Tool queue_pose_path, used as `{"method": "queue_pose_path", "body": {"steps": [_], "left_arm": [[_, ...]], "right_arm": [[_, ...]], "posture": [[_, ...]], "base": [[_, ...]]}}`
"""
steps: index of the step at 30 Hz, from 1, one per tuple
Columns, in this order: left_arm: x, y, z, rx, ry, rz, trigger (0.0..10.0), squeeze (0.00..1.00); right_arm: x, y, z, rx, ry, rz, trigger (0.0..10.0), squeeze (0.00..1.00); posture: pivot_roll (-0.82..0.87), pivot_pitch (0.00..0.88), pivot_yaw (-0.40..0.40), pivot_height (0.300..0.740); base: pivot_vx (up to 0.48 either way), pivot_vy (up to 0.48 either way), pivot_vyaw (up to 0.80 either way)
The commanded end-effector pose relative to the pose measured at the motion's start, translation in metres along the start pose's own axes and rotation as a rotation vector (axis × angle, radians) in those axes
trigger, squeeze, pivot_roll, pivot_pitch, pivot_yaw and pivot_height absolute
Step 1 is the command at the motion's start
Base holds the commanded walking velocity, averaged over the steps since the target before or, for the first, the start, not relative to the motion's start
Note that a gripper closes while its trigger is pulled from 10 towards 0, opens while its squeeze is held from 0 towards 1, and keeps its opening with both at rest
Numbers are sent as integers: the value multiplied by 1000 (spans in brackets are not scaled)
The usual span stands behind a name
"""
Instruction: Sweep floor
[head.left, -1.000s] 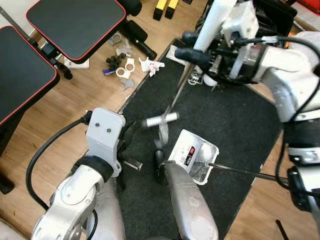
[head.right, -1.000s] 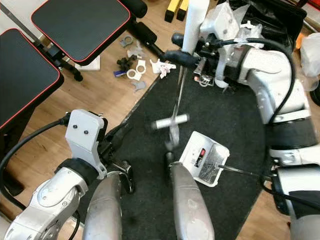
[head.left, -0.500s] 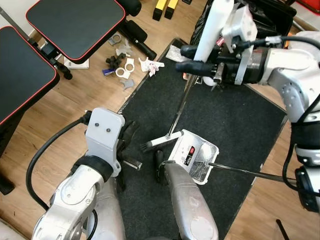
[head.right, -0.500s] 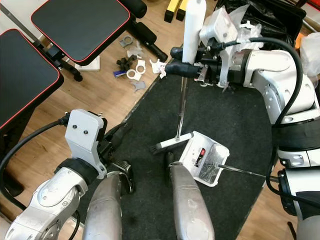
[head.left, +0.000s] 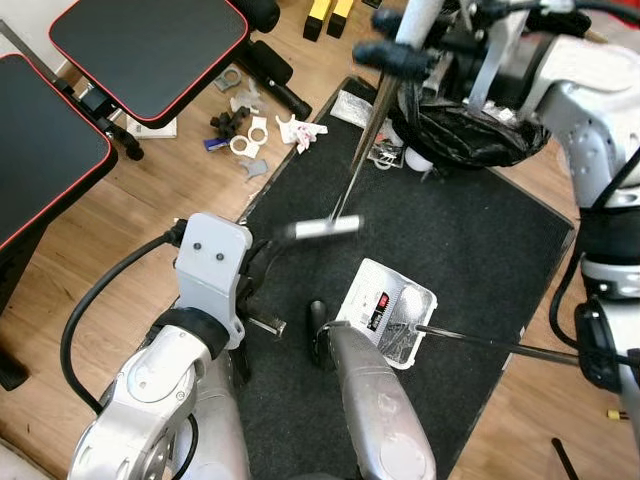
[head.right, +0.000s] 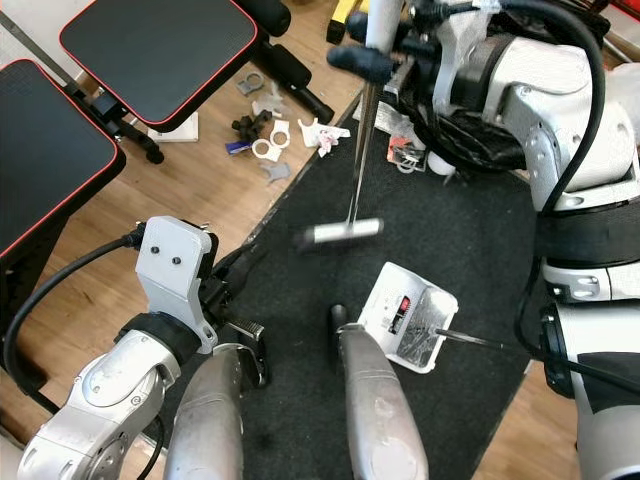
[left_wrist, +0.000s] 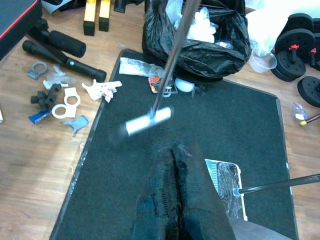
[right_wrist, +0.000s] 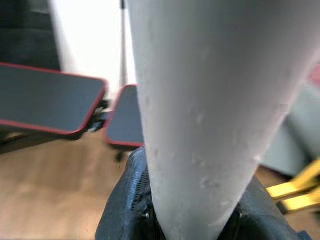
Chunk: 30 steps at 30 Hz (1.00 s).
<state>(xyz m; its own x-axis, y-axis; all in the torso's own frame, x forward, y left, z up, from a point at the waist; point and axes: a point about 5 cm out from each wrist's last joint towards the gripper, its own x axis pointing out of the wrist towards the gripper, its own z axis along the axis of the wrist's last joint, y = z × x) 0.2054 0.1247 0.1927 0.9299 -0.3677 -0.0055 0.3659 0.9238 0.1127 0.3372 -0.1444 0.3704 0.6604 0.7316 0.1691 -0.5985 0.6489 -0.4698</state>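
Observation:
My right gripper (head.left: 398, 52) is shut on the broom's white foam grip (right_wrist: 200, 100), high at the far side of the black mat (head.left: 470, 230). The thin metal shaft slants down to the broom head (head.left: 322, 228), which is blurred and hangs above the mat. A white dustpan (head.left: 388, 312) lies on the mat just right of the head, its long thin handle (head.left: 500, 345) reaching right. My left gripper (left_wrist: 174, 150) is well above the floor near the mat's left edge, shut with nothing in it. Small white and black plastic scraps (head.left: 250, 130) lie on the wood floor beside the mat's far left corner.
A black rubbish bag (head.left: 470, 130) sits at the mat's far edge with a few bits of litter (head.left: 380, 150) in front of it. Two black, red-trimmed benches (head.left: 150, 50) stand on the left. Dumbbell plates (left_wrist: 300, 45) lie beyond the mat's right side.
Half a second ago the broom head rested on the mat against the dustpan. It has since swung up and away, and my right gripper has risen farther from me. The left arm stayed put.

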Motion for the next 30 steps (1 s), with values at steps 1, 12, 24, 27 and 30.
{"method": "queue_pose_path", "body": {"steps": [1,12,24,27,30], "left_arm": [[0,2,-8,-41,26,27,10000,0],[6,21,-17,-104,52,173,10000,0],[12,26,-22,-95,65,201,10000,0],[14,27,-22,-92,62,200,10000,0],[15,27,-23,-89,60,197,10000,0]], "right_arm": [[0,3,5,30,-60,-63,10000,0],[2,57,2,466,-342,-44,10000,0],[3,84,-11,430,-260,-72,10000,0],[0,91,-21,371,-175,-124,10000,0],[-1,93,-24,356,-153,-141,10000,0]], "posture": [[-147,401,-188,740],[-143,341,-193,740],[-144,314,-189,740],[-139,298,-178,740],[-138,296,-176,740]], "base": [[0,0,0],[0,0,0],[0,348,0],[0,480,-267],[0,480,-800]]}}
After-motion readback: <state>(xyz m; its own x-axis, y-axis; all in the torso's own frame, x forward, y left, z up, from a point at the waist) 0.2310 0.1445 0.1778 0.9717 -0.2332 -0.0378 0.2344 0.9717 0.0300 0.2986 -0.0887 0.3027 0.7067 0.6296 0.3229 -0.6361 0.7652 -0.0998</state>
